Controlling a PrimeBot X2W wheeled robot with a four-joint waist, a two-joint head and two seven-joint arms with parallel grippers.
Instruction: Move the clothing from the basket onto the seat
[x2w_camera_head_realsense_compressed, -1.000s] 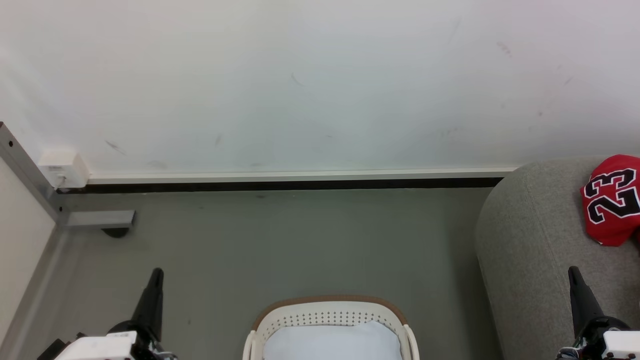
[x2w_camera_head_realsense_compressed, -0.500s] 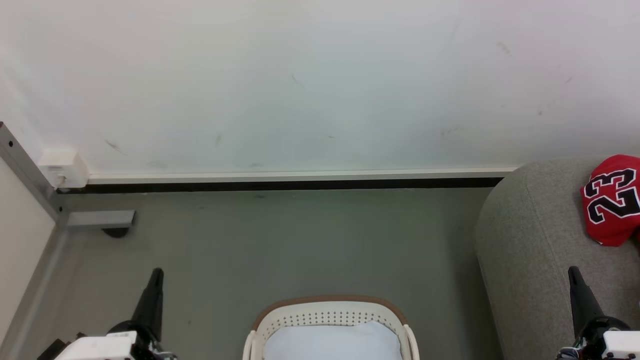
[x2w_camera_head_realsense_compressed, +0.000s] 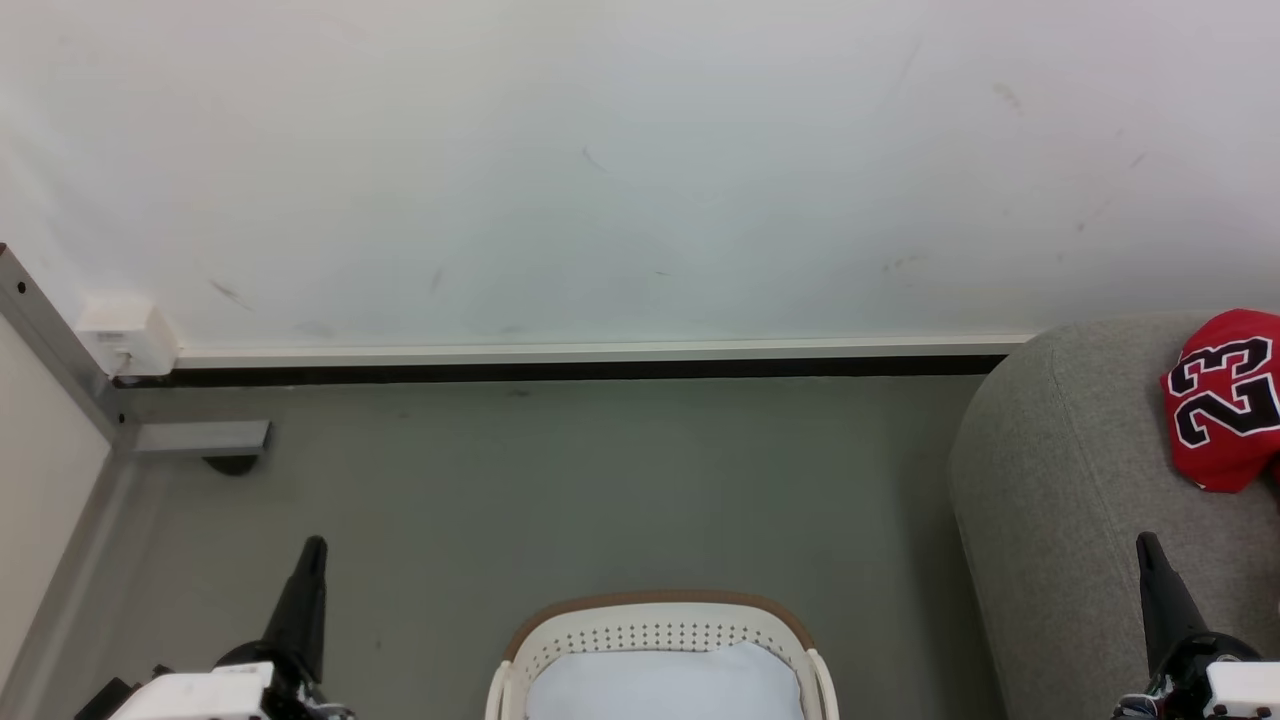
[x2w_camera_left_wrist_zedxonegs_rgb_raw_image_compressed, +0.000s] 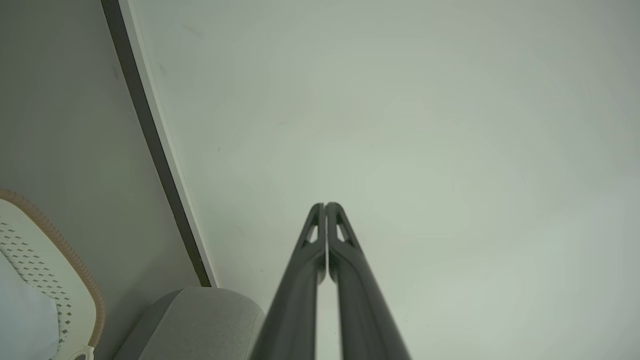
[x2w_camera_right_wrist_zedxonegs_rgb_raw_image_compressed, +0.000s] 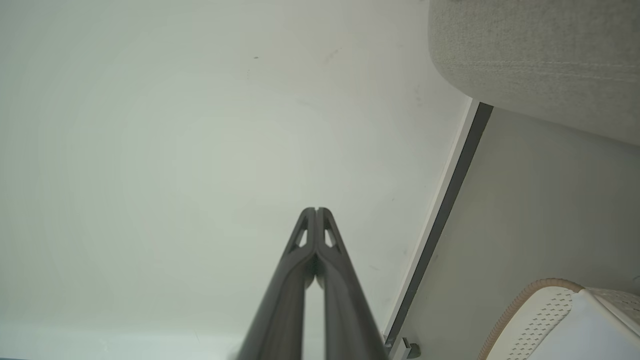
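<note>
Nothing had shifted since the earlier frames; both arms and every item lay as before. At the lower left of the head view, the left gripper (x2w_camera_head_realsense_compressed: 314, 548) was fully closed above the grey floor (x2w_camera_head_realsense_compressed: 600, 480), its two dark fingers pressed together and holding nothing. The right gripper (x2w_camera_head_realsense_compressed: 1147, 545), at the lower right against the seat (x2w_camera_head_realsense_compressed: 1060, 480), was closed and empty too. A red jersey (x2w_camera_head_realsense_compressed: 1225, 400) with a black "23" lay on the seat at the far right, well apart from the basket (x2w_camera_head_realsense_compressed: 660, 603). That basket stood on the floor between the two grippers and held a pale white-blue cloth (x2w_camera_head_realsense_compressed: 665, 685).
</note>
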